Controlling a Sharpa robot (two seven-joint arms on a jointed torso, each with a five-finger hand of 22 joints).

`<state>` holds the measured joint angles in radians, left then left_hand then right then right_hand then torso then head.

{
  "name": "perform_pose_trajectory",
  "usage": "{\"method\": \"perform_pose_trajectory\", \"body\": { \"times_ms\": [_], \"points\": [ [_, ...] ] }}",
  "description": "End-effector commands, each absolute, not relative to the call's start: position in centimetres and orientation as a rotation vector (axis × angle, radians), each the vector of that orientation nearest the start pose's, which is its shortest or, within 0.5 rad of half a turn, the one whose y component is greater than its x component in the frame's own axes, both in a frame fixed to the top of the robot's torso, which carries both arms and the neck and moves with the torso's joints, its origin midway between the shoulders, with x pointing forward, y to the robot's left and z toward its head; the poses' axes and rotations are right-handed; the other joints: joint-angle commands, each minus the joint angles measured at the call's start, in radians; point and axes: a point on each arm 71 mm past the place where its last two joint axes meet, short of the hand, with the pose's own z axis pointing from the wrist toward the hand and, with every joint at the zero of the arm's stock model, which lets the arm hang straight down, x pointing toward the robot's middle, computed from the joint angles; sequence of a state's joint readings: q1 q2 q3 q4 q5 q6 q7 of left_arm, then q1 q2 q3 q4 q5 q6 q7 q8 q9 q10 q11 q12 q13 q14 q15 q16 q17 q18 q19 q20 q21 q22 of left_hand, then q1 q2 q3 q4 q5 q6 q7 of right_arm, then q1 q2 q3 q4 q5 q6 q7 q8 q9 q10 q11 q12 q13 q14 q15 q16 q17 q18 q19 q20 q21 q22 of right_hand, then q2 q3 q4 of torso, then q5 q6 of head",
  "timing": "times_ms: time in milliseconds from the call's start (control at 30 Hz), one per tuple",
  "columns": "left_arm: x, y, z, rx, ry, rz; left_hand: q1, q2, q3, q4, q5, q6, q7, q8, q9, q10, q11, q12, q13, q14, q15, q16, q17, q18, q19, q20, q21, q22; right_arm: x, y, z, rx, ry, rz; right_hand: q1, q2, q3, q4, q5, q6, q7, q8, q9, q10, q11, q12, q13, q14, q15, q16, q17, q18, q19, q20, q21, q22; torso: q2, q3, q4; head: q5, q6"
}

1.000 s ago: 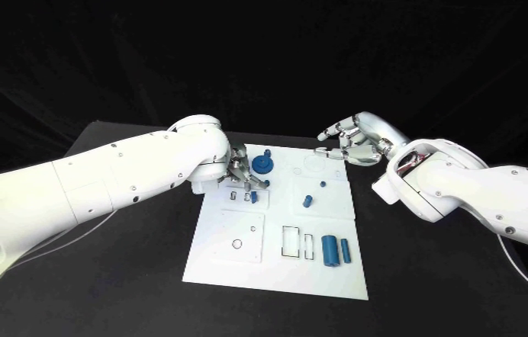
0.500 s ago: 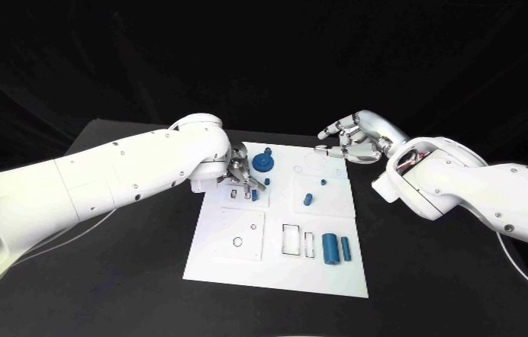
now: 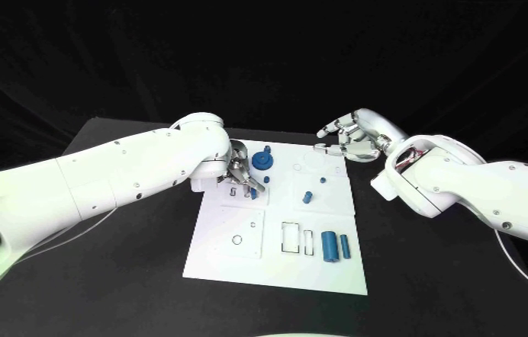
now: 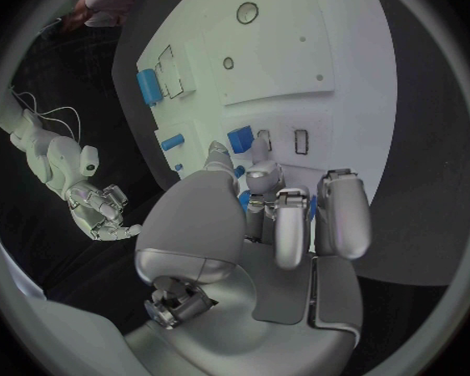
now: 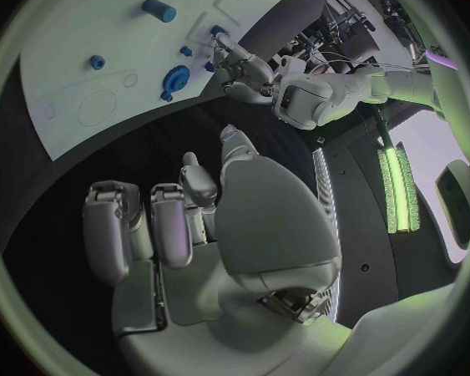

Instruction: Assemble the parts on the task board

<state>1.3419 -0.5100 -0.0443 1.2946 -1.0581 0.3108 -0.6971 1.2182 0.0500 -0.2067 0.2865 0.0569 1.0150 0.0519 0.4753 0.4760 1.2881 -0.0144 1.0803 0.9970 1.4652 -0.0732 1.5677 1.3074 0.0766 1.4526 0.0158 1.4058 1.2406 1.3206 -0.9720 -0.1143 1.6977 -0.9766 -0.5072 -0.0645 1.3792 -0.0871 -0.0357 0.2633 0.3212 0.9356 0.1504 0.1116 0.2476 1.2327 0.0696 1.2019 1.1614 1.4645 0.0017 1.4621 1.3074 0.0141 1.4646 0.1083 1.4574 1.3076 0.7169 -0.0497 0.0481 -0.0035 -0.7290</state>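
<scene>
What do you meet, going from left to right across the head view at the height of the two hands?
Left hand → round blue part → small blue part → right hand.

Legible text, labels, brands, numbers, signs: none that I can read on my task board [image 3: 281, 234], parts, or arms.

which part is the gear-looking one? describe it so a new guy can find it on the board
Start at the white task board in the middle of the black table and go to its far edge, just past the left hand. The round blue part stands there. It is the only wide, disc-shaped blue piece; the other blue parts are small pegs, a block, and a thick and a slim cylinder.
</scene>
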Motion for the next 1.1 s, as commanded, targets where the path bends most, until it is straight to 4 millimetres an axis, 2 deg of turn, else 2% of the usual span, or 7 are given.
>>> {"method": "perform_pose_trajectory", "body": {
  "times_ms": [33,333,533,867,967,1100],
  "points": [
    [52.46,11.74,-17.82,-0.007,2.408,-0.232,0.013,0.001,0.003,-0.006,-0.005,-0.006,0.001,0.004,0.003,0.000,-0.004,0.006,0.001,0.105,-0.006,0.003,0.263,-0.015,0.006,-0.002,0.006,0.002,46.54,-22.16,-14.02,0.289,1.593,0.870,0.002,0.011,-0.002,-0.005,0.006,0.005,0.000,0.005,0.001,-0.003,-0.002,-0.006,-0.001,0.062,-0.008,-0.005,0.082,0.019,0.025,-0.006,-0.006,0.180,0.000,0.0000,0.0007,0.000,-0.003],
    [52.41,11.59,-17.94,-0.009,2.419,-0.246,0.036,0.021,0.019,-0.010,-0.005,-0.013,0.001,0.011,0.016,-0.001,-0.004,0.005,0.001,0.105,-0.006,0.003,0.263,-0.015,0.006,-0.002,0.008,0.006,46.56,-22.04,-14.09,0.286,1.599,0.873,0.003,0.012,-0.001,-0.006,0.007,0.005,0.000,0.005,0.001,-0.003,-0.003,-0.005,0.000,0.062,-0.009,-0.005,0.082,0.019,0.025,-0.007,-0.006,0.180,0.000,-0.0001,0.0003,-0.001,-0.005],
    [52.43,11.54,-18.03,-0.009,2.427,-0.252,0.076,0.039,0.045,-0.026,-0.004,-0.021,0.001,0.015,0.028,-0.005,-0.004,-0.001,-0.003,0.105,-0.006,0.002,0.263,-0.016,0.006,-0.002,0.011,0.011,46.55,-22.01,-14.11,0.284,1.602,0.874,0.003,0.012,-0.001,-0.006,0.007,0.005,0.000,0.005,0.001,-0.003,-0.003,-0.005,0.000,0.062,-0.009,-0.005,0.082,0.019,0.025,-0.007,-0.006,0.180,0.000,0.0001,0.0000,-0.002,-0.007],
    [52.47,11.55,-18.13,-0.020,2.428,-0.263,0.111,0.051,0.074,-0.042,-0.004,-0.031,0.000,0.014,0.037,-0.011,-0.005,-0.011,-0.011,0.105,-0.007,0.002,0.262,-0.016,0.006,-0.002,0.014,0.016,46.57,-21.97,-14.16,0.283,1.606,0.874,0.004,0.014,-0.001,-0.006,0.008,0.005,0.000,0.006,0.002,-0.001,-0.003,-0.004,0.001,0.062,-0.009,-0.005,0.082,0.019,0.025,-0.007,-0.006,0.180,0.000,0.0004,0.0006,-0.002,-0.009],
    [52.48,11.62,-18.13,-0.028,2.428,-0.270,0.154,0.063,0.109,-0.065,-0.004,-0.038,-0.004,0.010,0.040,-0.016,-0.009,-0.019,-0.017,0.105,-0.010,0.002,0.262,-0.016,0.006,-0.004,0.015,0.018,46.59,-21.97,-14.19,0.283,1.608,0.873,0.004,0.015,0.000,-0.006,0.008,0.005,0.000,0.006,0.002,-0.001,-0.003,-0.004,0.001,0.062,-0.009,-0.005,0.082,0.019,0.025,-0.007,-0.006,0.180,0.000,0.0007,0.0007,-0.001,-0.010],
    [52.50,11.83,-18.13,-0.043,2.424,-0.274,0.239,0.071,0.186,-0.114,-0.003,-0.050,-0.010,-0.001,0.040,-0.026,-0.015,-0.037,-0.029,0.105,-0.016,0.002,0.262,-0.017,0.005,-0.009,0.016,0.021,46.61,-21.98,-14.26,0.282,1.610,0.873,0.004,0.015,0.000,-0.006,0.008,0.005,0.000,0.006,0.002,-0.001,-0.003,-0.004,0.001,0.062,-0.009,-0.005,0.082,0.019,0.025,-0.007,-0.006,0.180,0.000,0.0008,0.0011,0.001,-0.010]
  ]
}}
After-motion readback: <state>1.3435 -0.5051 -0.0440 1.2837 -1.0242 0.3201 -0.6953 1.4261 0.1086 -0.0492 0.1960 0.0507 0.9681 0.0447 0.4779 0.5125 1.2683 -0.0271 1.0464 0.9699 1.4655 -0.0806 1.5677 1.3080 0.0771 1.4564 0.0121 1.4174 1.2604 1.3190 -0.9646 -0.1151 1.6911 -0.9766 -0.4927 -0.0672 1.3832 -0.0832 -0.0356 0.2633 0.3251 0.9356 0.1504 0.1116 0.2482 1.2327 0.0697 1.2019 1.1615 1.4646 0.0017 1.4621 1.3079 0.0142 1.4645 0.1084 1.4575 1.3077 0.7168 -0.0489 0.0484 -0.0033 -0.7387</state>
